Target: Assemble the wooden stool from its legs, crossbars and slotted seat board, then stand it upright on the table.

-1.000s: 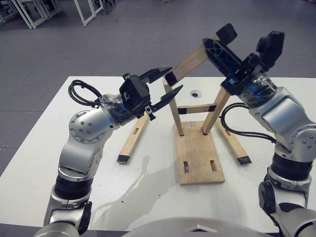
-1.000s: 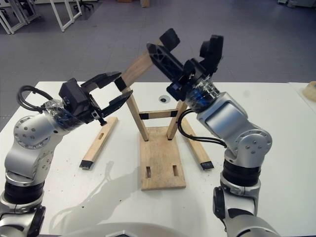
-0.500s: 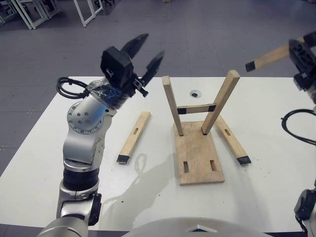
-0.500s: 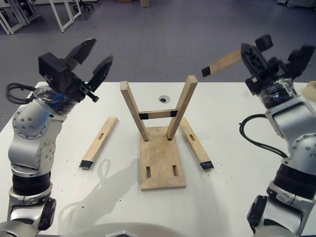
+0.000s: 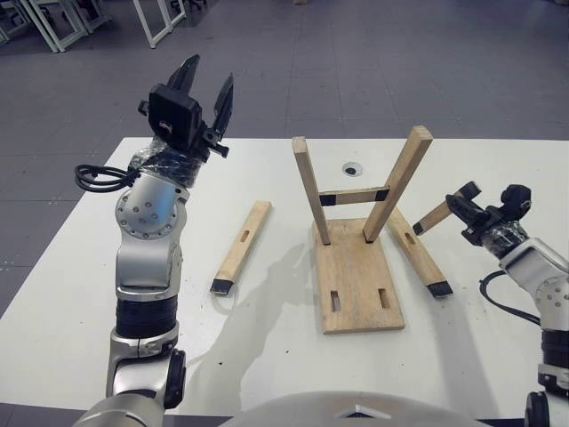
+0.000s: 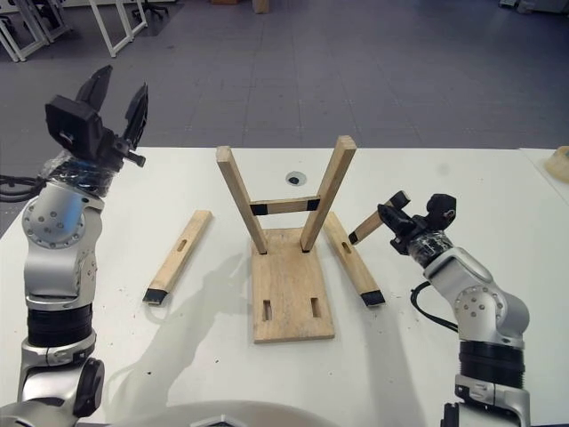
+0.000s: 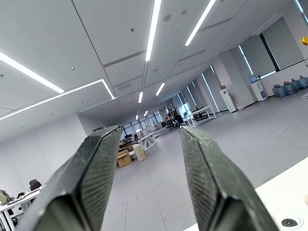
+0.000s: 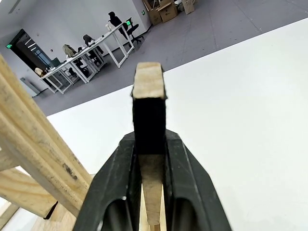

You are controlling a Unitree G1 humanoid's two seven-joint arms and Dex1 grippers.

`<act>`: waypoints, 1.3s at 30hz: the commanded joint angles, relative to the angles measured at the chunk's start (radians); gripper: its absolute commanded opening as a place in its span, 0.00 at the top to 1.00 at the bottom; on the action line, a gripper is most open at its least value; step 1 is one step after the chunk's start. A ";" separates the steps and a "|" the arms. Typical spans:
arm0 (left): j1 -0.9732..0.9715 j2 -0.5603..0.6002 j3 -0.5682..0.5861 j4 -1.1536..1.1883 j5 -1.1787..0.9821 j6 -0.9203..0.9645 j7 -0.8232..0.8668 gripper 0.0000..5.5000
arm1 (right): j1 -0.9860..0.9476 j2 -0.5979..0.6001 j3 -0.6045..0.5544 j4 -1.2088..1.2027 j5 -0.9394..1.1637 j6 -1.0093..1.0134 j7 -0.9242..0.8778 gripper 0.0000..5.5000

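Jaws of the left gripper (image 5: 209, 76) gape empty, held high; the right gripper (image 8: 149, 144) clamps a loose crossbar (image 5: 436, 216) beside the seat board (image 5: 356, 285). One leg pair (image 5: 397, 182) stands slotted in; two spare legs (image 5: 242, 242) lie on the table (image 5: 71, 267), not yet fitted.

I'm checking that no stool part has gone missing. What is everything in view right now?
seat board: one, light wood, flat mid-table, two empty slots at its near end
standing legs: two, light wood, set in the board's far end, the other leaning right
fitted crossbar: one, wood with black ends, joining the standing legs
loose legs: two, wood with black tips, lying flat, one left of the board, one beside its right edge
held crossbar: one, wood with black ends, over the table right of the board
cable hole: one, dark, behind the stool
table: one, white
left gripper: open, raised at far left
right gripper: shut on the held crossbar
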State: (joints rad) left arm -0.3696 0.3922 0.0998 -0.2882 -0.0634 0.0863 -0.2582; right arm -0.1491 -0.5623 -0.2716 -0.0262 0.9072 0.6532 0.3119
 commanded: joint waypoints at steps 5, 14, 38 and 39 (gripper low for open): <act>0.016 -0.015 -0.009 0.000 0.010 0.014 0.007 0.59 | 0.019 0.023 0.018 -0.017 -0.078 0.020 0.044 0.93; 0.014 -0.019 -0.013 0.002 0.010 0.019 0.008 0.59 | 0.032 0.013 0.036 -0.003 -0.171 0.009 0.068 0.93; 0.033 -0.036 -0.021 -0.018 0.020 0.024 0.012 0.59 | 0.028 -0.022 0.061 -0.093 -0.469 0.007 -0.005 0.93; 0.033 -0.037 -0.021 -0.019 0.020 0.025 0.012 0.59 | 0.023 -0.020 0.057 -0.095 -0.469 0.007 -0.008 0.93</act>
State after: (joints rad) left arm -0.3456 0.3593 0.0819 -0.2947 -0.0531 0.1054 -0.2509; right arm -0.1229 -0.5913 -0.2058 -0.1272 0.4574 0.6370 0.3193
